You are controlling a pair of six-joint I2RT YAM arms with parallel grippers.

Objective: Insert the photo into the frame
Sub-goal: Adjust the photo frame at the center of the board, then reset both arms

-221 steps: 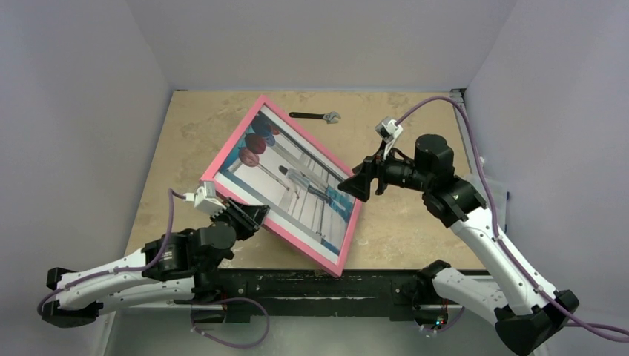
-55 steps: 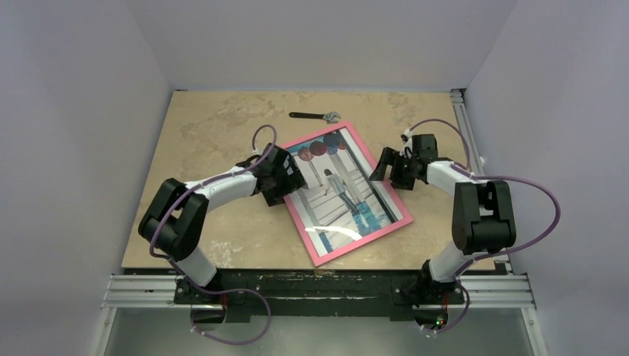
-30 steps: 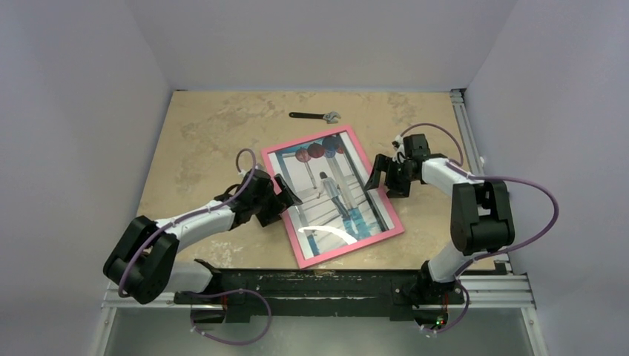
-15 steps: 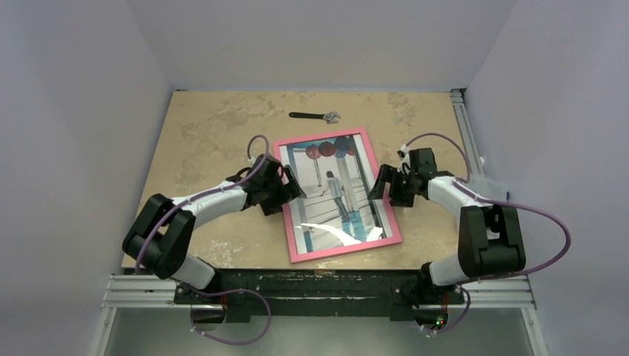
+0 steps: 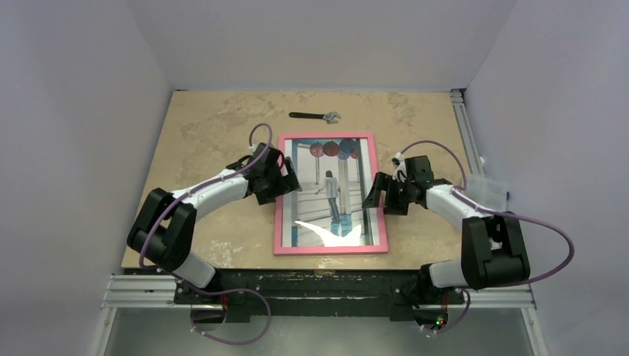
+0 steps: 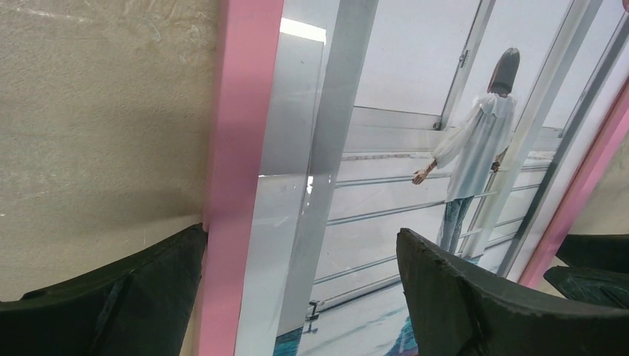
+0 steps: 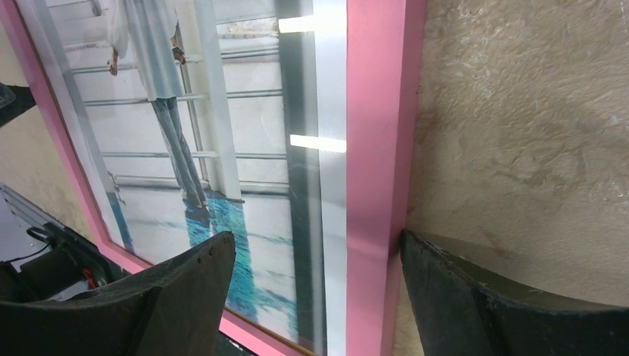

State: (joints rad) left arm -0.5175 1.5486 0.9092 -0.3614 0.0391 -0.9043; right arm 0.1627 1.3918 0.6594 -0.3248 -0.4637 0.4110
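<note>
Left end effector [image 6: 300,241] and right end effector [image 7: 317,241] are seen spread astride the frame [image 5: 331,249] rails, so the photo [image 5: 331,178] could be skewed on the table [image 5: 208,126] by uneven pushing.

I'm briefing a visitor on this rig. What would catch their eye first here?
The pink frame lies flat mid-table, with the photo of a person among pale columns showing behind its glare-streaked pane. The left gripper and right gripper flank it, each open astride a long side rail. A dark wrench lies near the far edge.
</note>
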